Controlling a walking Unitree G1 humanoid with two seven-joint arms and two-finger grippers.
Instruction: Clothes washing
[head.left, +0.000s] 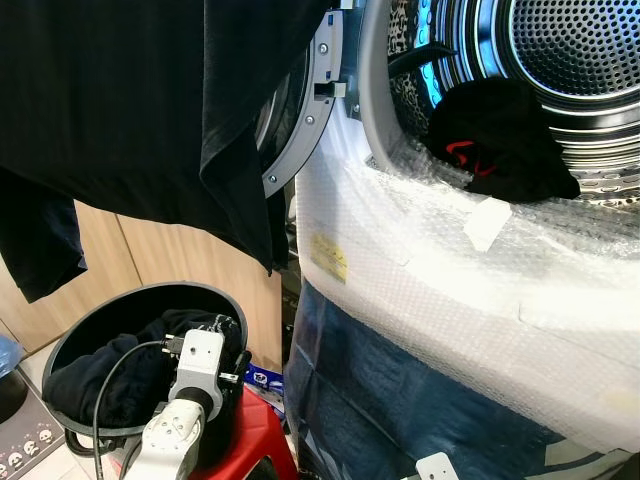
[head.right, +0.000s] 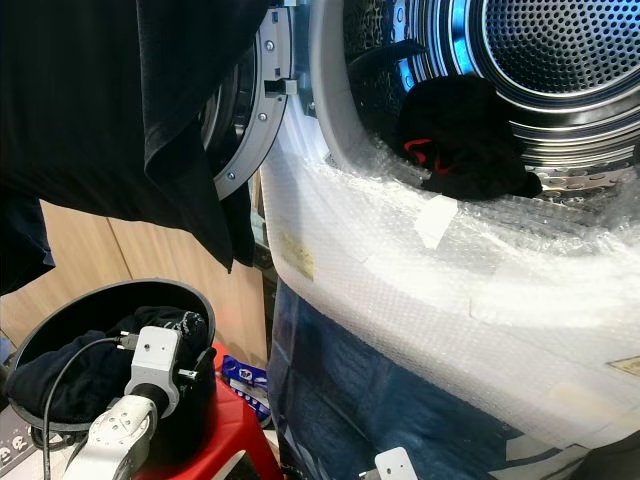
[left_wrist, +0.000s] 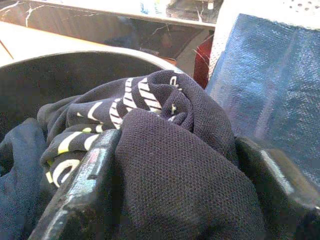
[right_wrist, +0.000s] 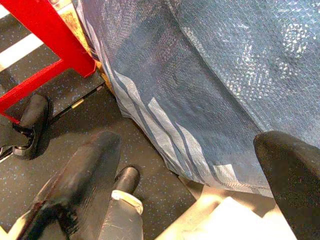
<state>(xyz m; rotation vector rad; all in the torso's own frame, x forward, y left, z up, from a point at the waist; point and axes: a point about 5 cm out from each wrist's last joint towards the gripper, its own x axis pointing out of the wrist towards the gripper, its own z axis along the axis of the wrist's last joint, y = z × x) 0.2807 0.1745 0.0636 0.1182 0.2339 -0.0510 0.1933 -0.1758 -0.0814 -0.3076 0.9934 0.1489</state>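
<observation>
A black garment with red trim (head.left: 505, 140) lies at the mouth of the washer drum (head.left: 580, 50). The round door (head.left: 300, 130) stands open to the left. Below it, a black basket (head.left: 100, 305) holds dark clothes (head.left: 100, 380). My left arm (head.left: 190, 375) reaches down into that basket. In the left wrist view my left gripper (left_wrist: 175, 190) is open, its fingers (left_wrist: 75, 190) set wide on either side of a dark mesh garment (left_wrist: 170, 165) that bulges between them. A striped piece (left_wrist: 125, 105) lies just behind. My right gripper (right_wrist: 190, 165) hangs open low near the floor.
A large black cloth (head.left: 130, 100) hangs across the upper left, covering part of the door. Bubble wrap (head.left: 450, 280) and a blue sheet (head.left: 400, 400) cover the washer front. The basket rests on a red stool (head.left: 250, 430). Speckled floor (right_wrist: 60, 100) lies beneath the right arm.
</observation>
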